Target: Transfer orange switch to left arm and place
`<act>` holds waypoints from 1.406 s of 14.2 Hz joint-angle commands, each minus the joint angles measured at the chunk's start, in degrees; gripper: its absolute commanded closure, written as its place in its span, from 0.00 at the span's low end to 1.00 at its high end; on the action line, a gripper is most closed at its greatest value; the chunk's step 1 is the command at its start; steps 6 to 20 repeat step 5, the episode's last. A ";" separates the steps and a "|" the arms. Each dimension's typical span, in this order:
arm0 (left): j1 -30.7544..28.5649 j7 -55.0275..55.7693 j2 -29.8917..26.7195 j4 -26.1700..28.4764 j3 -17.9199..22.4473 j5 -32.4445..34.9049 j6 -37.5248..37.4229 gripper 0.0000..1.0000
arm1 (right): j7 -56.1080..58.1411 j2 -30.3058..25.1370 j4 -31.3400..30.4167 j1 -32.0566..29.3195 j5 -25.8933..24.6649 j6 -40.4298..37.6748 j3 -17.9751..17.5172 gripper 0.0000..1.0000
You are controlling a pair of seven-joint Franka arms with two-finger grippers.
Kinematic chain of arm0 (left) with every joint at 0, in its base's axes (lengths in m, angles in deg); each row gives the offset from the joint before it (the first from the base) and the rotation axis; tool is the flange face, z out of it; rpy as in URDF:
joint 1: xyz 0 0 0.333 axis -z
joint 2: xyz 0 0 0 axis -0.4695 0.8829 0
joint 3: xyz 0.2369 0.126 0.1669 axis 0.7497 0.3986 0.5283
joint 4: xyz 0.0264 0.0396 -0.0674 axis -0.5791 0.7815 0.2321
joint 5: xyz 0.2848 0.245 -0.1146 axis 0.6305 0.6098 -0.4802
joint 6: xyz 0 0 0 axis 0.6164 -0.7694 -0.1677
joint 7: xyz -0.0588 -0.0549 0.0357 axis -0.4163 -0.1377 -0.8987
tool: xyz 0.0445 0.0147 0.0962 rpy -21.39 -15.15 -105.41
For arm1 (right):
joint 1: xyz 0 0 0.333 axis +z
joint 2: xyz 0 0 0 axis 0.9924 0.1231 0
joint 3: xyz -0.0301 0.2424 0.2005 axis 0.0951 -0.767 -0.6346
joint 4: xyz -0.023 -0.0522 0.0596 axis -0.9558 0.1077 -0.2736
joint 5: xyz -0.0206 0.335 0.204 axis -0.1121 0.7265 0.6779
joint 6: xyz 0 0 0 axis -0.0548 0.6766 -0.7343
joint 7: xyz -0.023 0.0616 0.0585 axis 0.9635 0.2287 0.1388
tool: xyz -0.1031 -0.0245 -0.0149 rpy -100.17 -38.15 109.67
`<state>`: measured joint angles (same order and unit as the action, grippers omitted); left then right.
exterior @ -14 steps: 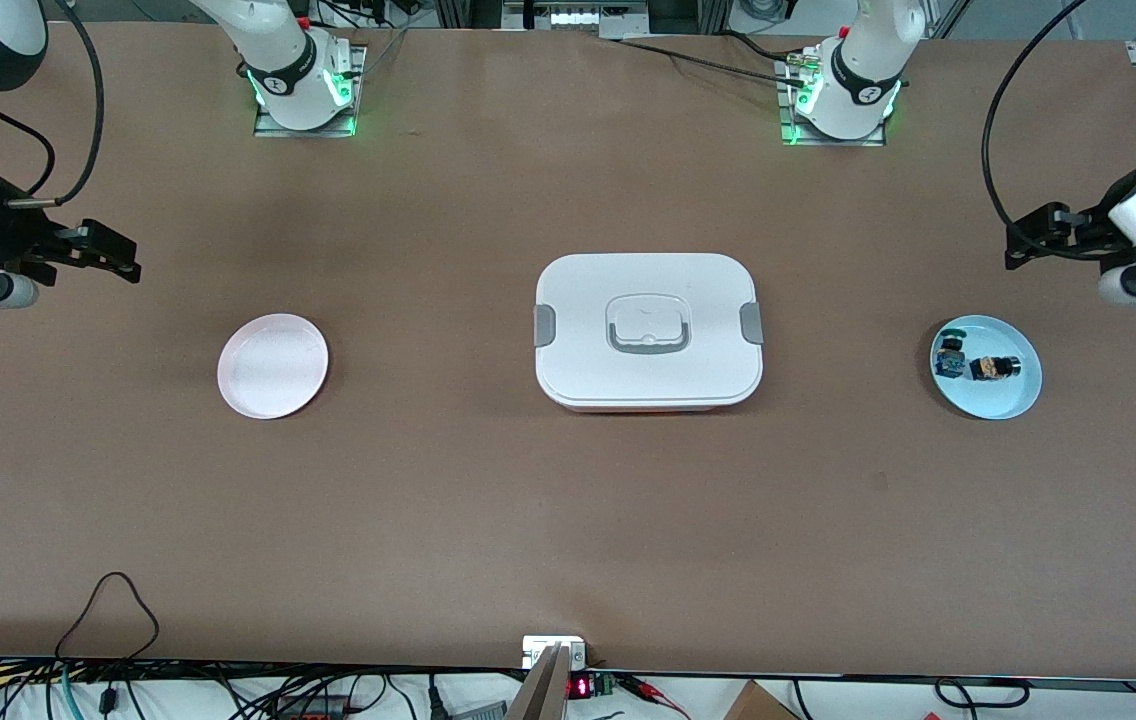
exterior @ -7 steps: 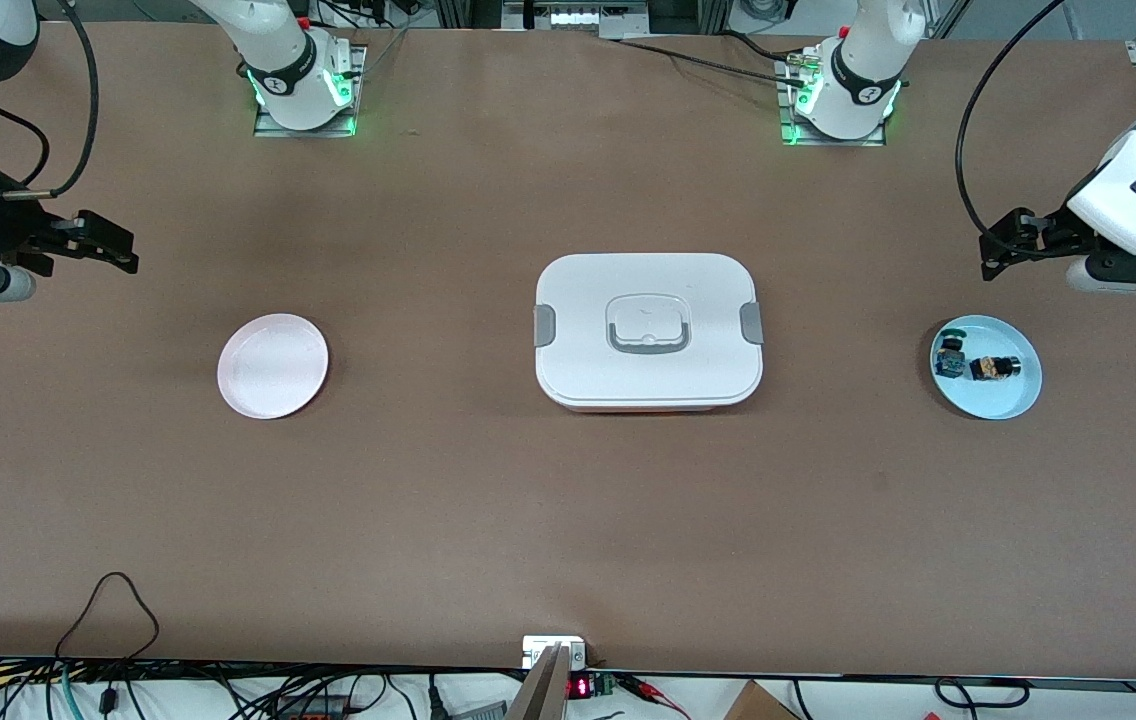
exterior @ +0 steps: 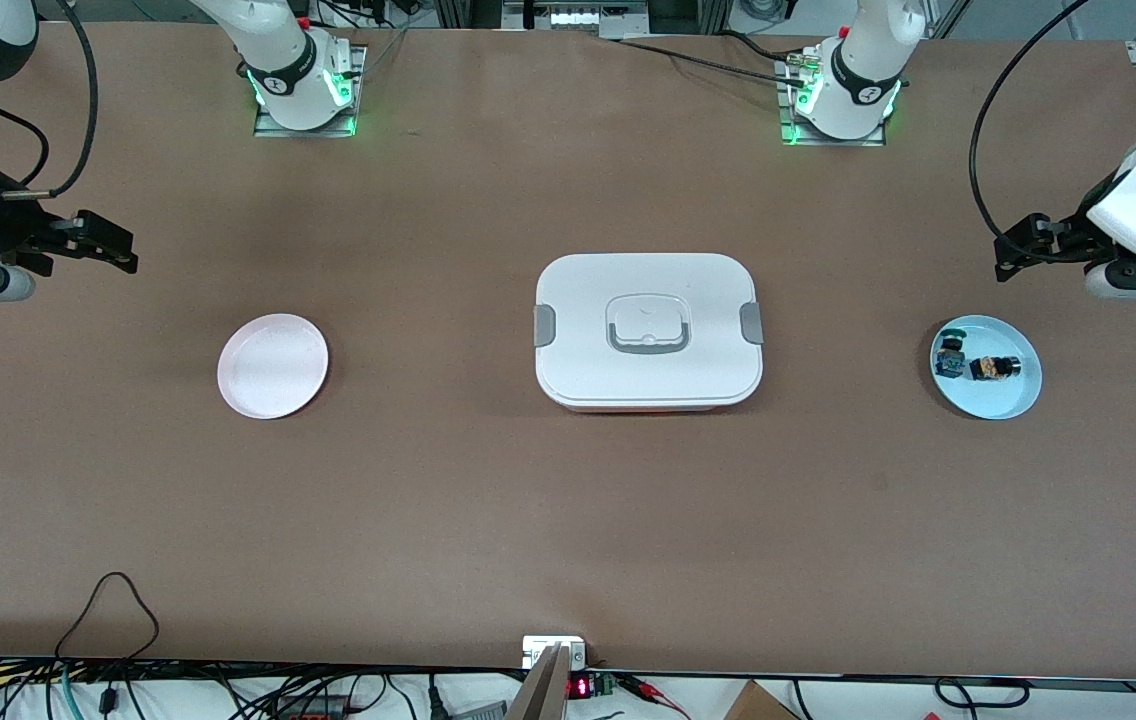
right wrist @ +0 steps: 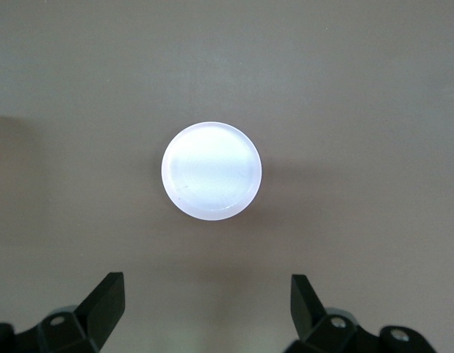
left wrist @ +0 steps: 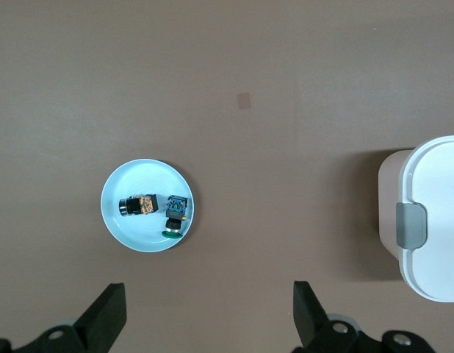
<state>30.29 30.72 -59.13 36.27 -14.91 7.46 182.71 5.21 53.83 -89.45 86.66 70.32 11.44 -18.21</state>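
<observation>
The orange switch [exterior: 993, 368] lies on a light blue plate [exterior: 1020, 398] at the left arm's end of the table, beside a small blue-and-green component [exterior: 950, 357]. My left gripper [exterior: 1013, 245] hovers open and empty above the table, beside the blue plate. The left wrist view shows the switch [left wrist: 137, 205], the plate [left wrist: 125, 229] and the open gripper [left wrist: 210, 309]. The white box [exterior: 648, 330] stands in the middle of the table. My right gripper [exterior: 113, 245] hovers open and empty at the right arm's end, also shown in the right wrist view [right wrist: 207, 305].
An empty pink plate [exterior: 273, 365] lies toward the right arm's end and shows in the right wrist view [right wrist: 211, 170]. The box's corner with a grey clip shows in the left wrist view [left wrist: 433, 220]. Cables run along the table's front edge.
The left arm's wrist has swung away from the front camera; its gripper shifted toward the box, then slightly back. The right gripper shifted a little, then stayed still.
</observation>
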 commanded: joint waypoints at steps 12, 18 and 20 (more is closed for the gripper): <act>-0.18 0.30 0.23 -1.28 -0.24 -1.02 -1.09 0.00 | -0.07 -0.49 0.61 -0.57 -0.07 -1.01 -0.33 0.00; -0.18 0.30 0.23 -1.28 -0.24 -1.02 -1.09 0.00 | -0.07 -0.49 0.61 -0.57 -0.07 -1.01 -0.33 0.00; -0.18 0.30 0.23 -1.28 -0.24 -1.02 -1.09 0.00 | -0.07 -0.49 0.61 -0.57 -0.07 -1.01 -0.33 0.00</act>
